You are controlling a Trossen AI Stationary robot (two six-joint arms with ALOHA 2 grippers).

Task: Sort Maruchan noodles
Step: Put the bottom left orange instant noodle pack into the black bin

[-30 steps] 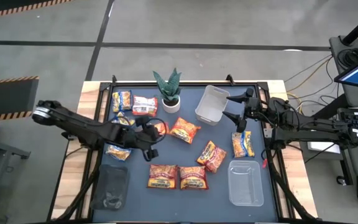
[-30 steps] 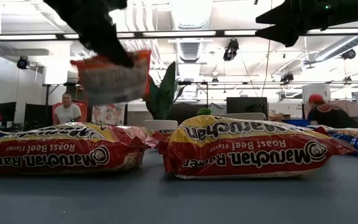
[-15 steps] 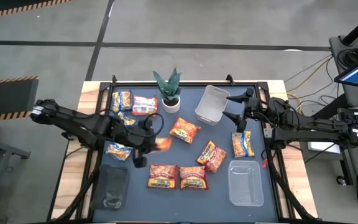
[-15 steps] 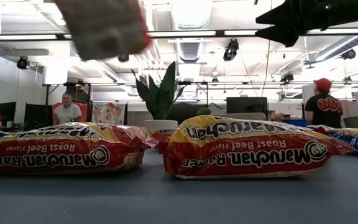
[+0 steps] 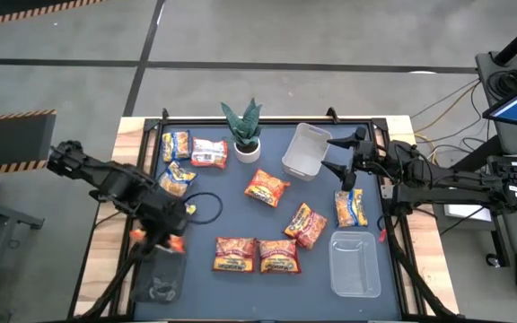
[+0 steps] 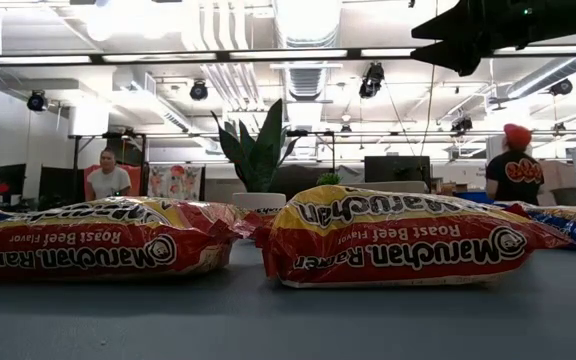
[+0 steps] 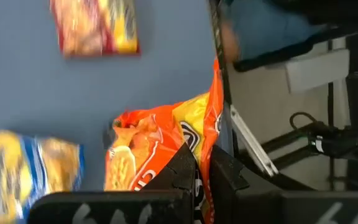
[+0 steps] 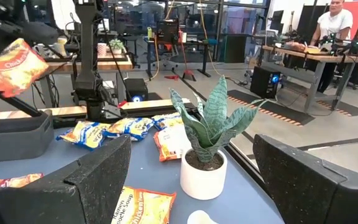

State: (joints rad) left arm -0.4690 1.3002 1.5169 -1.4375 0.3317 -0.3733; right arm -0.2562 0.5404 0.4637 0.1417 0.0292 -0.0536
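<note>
Several Maruchan noodle packets lie flat on the dark mat: yellow-and-blue ones (image 5: pixel 178 144) (image 5: pixel 350 206), a red-and-white one (image 5: pixel 209 151), orange ones (image 5: pixel 266 187) (image 5: pixel 305 224), and two roast-beef ones (image 5: pixel 234 254) (image 5: pixel 278 256) that fill the low view (image 6: pixel 398 245). My left gripper (image 5: pixel 162 235) is shut on an orange packet (image 7: pixel 154 149) above the table's near left, over a dark bin (image 5: pixel 160 274). My right gripper (image 5: pixel 335 154) hangs open and level at the far right beside a clear bin (image 5: pixel 305 150), with nothing between its fingers (image 8: pixel 98 180). My left gripper pinches the orange packet by one edge (image 7: pixel 188 158) between its two fingers, which slant steeply down. The packet reaches out beyond the fingertips and is lifted clear of the table. In the high view the gripper covers most of it; only orange bits (image 5: pixel 176 244) show.
A potted green plant (image 5: pixel 245 135) stands at the far middle. A second clear bin (image 5: pixel 354 263) lies at the near right. Cables and a desk stand beyond the table's right edge. People show in the room behind the table.
My left gripper has risen with the orange packet, tipped from nearly level to steeply downward, and swung from the table's middle toward the near left corner, over the dark bin. The packet has left the top of the low view.
</note>
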